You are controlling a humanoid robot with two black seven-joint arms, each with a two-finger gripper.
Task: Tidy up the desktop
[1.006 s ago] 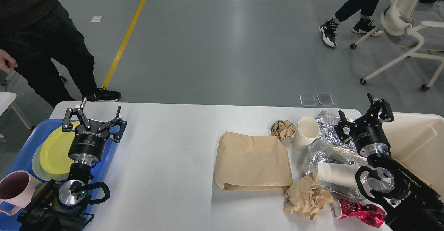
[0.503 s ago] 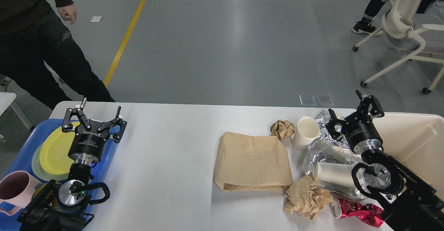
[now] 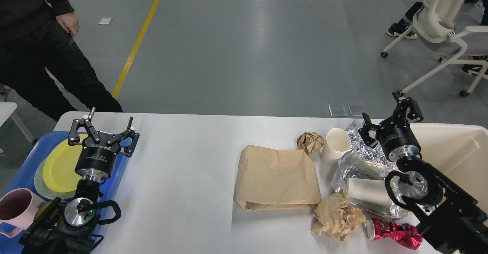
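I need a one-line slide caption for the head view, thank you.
Both grippers open: left gripper above blue tray, right gripper above foil on the desktop.

Both tools (image 3: 102, 126) (image 3: 389, 113) agape, raised.

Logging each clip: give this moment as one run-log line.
left tool: open, empty, over blue tray | right tool: open, empty, above foil | desktop: paper bag, cups, crushed can uncleared

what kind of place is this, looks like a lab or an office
Most likely a robotics lab or test hall, not an ordinary office: a wide bare grey floor with a yellow line, rolling office chairs, and a white desktop staged with trash for two robot arms.
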